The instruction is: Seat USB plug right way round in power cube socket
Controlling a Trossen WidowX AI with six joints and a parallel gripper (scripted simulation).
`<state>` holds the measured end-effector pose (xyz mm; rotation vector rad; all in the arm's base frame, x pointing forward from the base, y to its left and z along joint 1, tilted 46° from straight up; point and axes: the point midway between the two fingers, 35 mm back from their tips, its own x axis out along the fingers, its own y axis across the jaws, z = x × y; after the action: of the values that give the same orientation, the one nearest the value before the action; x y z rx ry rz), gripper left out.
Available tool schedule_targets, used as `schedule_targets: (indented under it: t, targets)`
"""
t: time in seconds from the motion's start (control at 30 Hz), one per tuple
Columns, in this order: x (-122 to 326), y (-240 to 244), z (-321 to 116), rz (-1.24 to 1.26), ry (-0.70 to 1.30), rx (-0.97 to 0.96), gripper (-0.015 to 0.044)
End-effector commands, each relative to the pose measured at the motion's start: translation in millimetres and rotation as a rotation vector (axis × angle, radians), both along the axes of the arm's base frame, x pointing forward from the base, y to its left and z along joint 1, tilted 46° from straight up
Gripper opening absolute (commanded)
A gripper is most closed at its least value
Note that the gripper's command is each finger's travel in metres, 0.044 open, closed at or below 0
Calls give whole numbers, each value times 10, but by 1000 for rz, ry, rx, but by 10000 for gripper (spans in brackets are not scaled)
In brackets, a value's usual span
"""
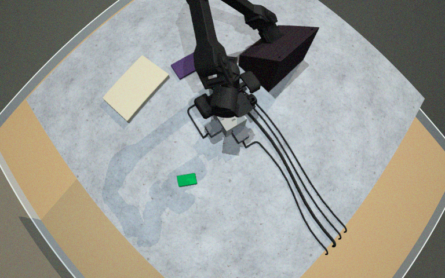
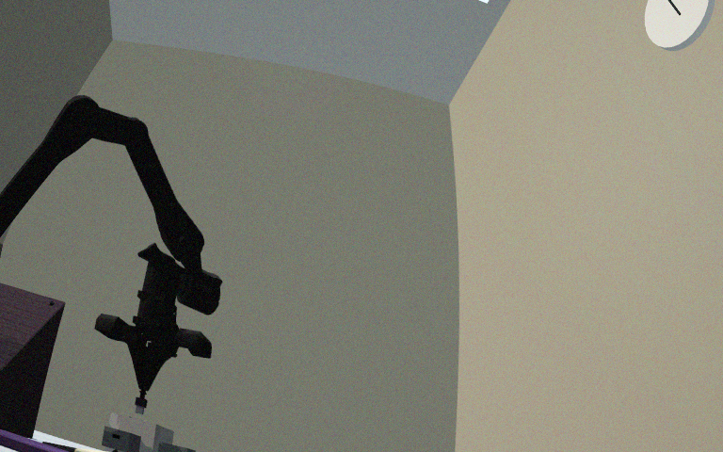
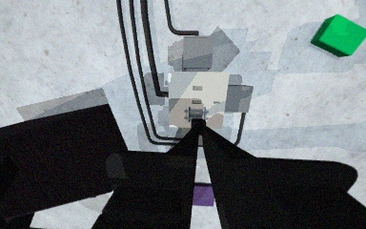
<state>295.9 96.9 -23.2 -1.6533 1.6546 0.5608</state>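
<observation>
The power cube point(image 1: 230, 123) point(image 2: 134, 424) point(image 3: 214, 85) is a pale block with small slots on its top and grey blocks with cables at its sides. My gripper point(image 2: 142, 391) point(image 3: 199, 130) points down over one end of the cube and is shut on the USB plug point(image 2: 140, 402). The plug is upright, black above with a light metal shell below; part of the shell shows above the cube's top in the exterior view. I cannot tell whether its tip is in the socket or which way round it faces. In the top view the gripper's body hides the fingertips and plug.
Dark cables point(image 1: 285, 160) point(image 3: 125, 57) run from the cube to the table edge. A dark box point(image 1: 275, 48) point(image 2: 26, 341) point(image 3: 62, 157) stands close beside the arm. A green block point(image 1: 186, 179) point(image 3: 340, 35), a cream slab point(image 1: 136, 88) and a purple block point(image 1: 183, 67) point(image 3: 204, 196) lie around.
</observation>
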Motion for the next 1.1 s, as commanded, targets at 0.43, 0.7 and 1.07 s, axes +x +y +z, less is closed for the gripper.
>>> schedule_targets:
  t: [0.43, 0.7, 1.07]
  targets:
    - [-1, -5, -26, 5, 6, 15, 0]
    - [0, -11, -36, 7, 7, 18, 0]
    - [1, -20, -45, 7, 7, 18, 0]
